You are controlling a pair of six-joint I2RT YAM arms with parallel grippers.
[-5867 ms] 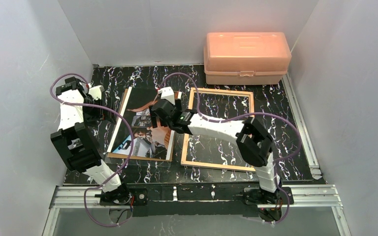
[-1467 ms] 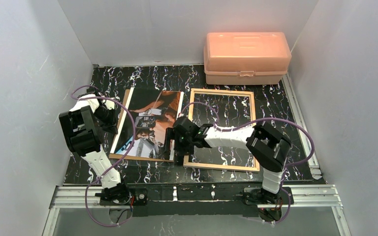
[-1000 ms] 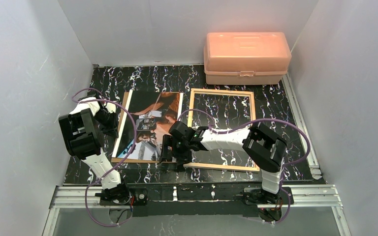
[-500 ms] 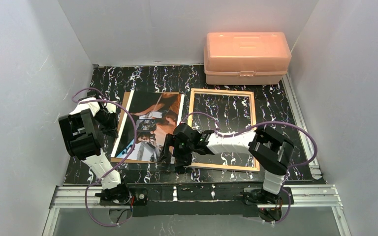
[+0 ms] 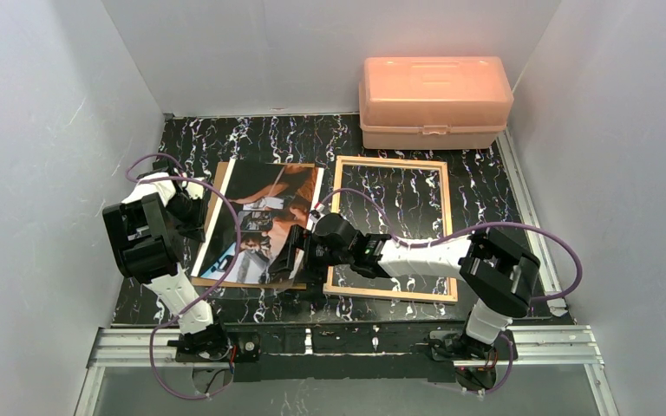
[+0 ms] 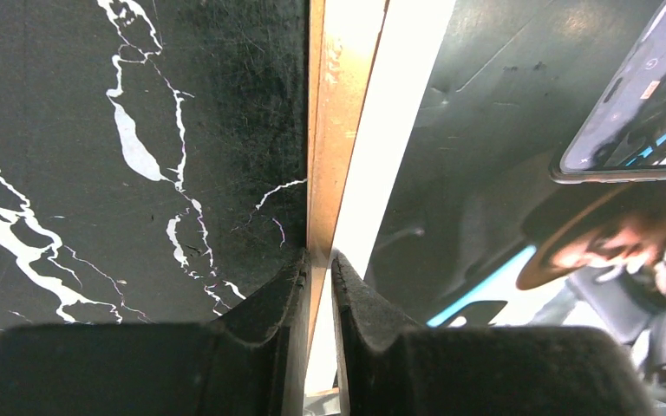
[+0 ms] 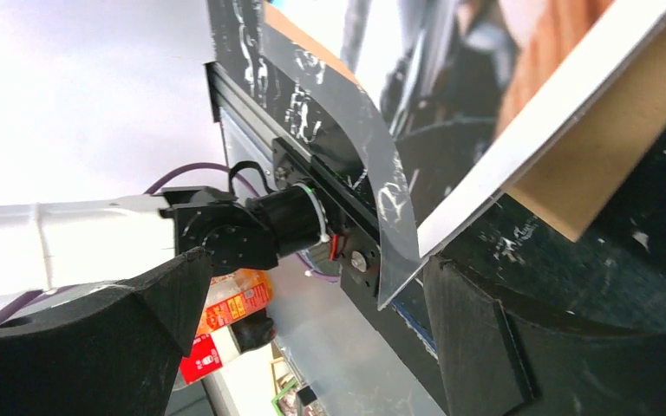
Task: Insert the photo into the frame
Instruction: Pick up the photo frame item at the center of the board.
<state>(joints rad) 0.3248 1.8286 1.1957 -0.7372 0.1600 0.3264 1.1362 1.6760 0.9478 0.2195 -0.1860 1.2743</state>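
The photo (image 5: 269,195) is seen lying face up on a brown backing board (image 6: 336,113) on the black marbled table (image 5: 477,199), just to the left of the frame (image 5: 390,160). The frame lies flat with its light wood side up and the marble showing through its opening. The two are close together but not overlapped.

The right arm is stretched low and leftward from its base, its elbow raised over the table's near right part and its forearm laid across the frame's near left corner. The right gripper (image 5: 297,253) is held at the photo's near right corner with its fingers spread wide. In the right wrist view the white-edged corner of the print, jutting past the board's corner, is caught between the two fingers, and neither finger is seen closed on it.

The left arm is folded tightly at the table's left side, elbow high, with the wrist turned down onto the photo's left edge. The left gripper (image 6: 319,264) is drawn almost closed, and only a narrow slit is left between its fingers. The board's brown edge is seen beneath that slit, with the photo's white margin running just beside the right-hand finger.

A translucent orange plastic case (image 5: 435,91) is set against the back wall, beyond the frame.
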